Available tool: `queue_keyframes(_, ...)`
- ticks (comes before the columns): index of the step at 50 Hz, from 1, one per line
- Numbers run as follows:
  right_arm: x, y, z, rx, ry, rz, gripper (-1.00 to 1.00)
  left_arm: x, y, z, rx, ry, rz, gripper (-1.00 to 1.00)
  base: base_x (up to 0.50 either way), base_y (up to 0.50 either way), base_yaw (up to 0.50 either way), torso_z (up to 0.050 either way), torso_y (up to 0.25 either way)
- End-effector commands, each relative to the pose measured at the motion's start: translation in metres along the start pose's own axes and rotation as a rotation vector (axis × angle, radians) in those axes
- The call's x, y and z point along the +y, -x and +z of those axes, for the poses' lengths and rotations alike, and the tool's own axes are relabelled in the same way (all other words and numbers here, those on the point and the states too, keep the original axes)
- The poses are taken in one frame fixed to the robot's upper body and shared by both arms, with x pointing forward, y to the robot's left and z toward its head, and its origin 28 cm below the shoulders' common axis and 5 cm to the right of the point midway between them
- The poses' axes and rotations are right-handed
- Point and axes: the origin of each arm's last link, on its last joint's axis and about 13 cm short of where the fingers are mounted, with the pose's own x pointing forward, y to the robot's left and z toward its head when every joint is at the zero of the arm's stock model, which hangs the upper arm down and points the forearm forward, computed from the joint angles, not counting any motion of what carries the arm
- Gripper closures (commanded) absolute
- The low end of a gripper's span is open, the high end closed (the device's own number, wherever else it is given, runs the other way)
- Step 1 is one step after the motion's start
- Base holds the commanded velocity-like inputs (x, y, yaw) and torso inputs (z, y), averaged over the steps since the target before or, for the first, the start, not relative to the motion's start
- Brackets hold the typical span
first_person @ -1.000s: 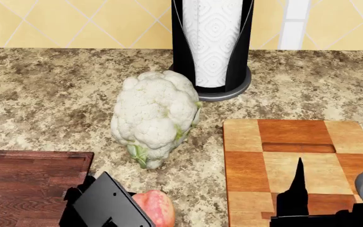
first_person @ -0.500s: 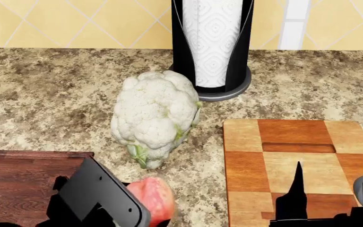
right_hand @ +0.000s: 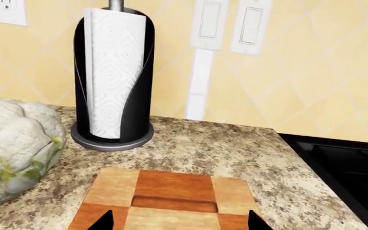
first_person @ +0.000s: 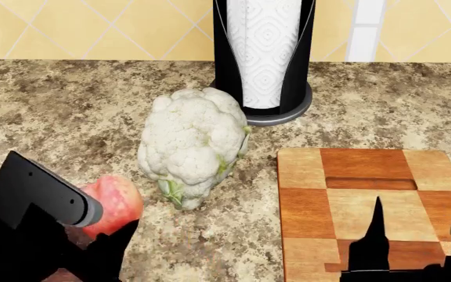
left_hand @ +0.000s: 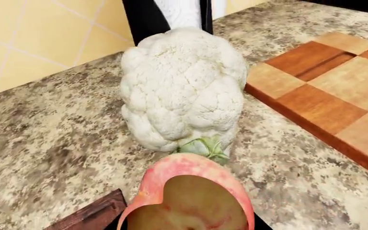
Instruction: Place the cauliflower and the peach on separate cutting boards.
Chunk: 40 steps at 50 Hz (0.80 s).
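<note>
My left gripper [first_person: 104, 228] is shut on the pink-red peach [first_person: 114, 204], held above the counter just left of the cauliflower. The peach [left_hand: 185, 165] fills the near part of the left wrist view. The big white cauliflower [first_person: 192, 144] lies on the granite counter, its green-leaved base toward me, and shows again as the cauliflower [left_hand: 180, 88] right behind the peach. The checkered cutting board [first_person: 366, 194] lies bare at the right. My right gripper [right_hand: 178, 223] hovers open over its near half. Of the dark cutting board only a corner [left_hand: 91, 214] shows; my left arm hides it in the head view.
A black paper towel holder [first_person: 265, 59] stands behind the cauliflower against the tiled wall. A black cooktop [right_hand: 350, 163] lies past the counter's end, beyond the checkered board. Wall switches [right_hand: 225, 24] sit above the counter.
My left gripper has risen and swung left with the peach in it, from the bottom of the view to beside the cauliflower. The right gripper has barely moved.
</note>
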Motion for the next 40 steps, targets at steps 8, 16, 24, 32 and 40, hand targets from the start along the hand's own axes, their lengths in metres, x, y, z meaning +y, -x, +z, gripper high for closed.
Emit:
queue_keyframes(8,0.001,-0.002,0.006,-0.011,-0.013,0.013,-1.00,0.047,0.021,-0.006,-0.005,0.048,0.227,1.00,0.00,0.00,0.00,0.000,0.001)
queue_keyframes(16,0.000,-0.003,0.006,-0.012,-0.016,0.013,-1.00,0.065,0.022,-0.013,0.028,0.076,0.313,1.00,0.00,0.00,0.00,0.000,0.000)
queue_keyframes(24,0.004,-0.003,0.003,-0.002,-0.012,0.024,-1.00,0.078,0.010,-0.034,0.087,0.114,0.355,1.00,0.00,0.00,0.00,0.000,0.000)
queue_keyframes(32,0.005,-0.004,0.004,-0.002,-0.009,0.032,-1.00,0.081,0.008,-0.041,0.122,0.113,0.365,1.00,0.00,0.00,0.00,0.000,0.000)
queue_keyframes(40,0.005,-0.004,0.003,-0.002,-0.011,0.030,-1.00,0.080,0.012,-0.047,0.156,0.100,0.362,1.00,0.00,0.00,0.00,0.000,0.000)
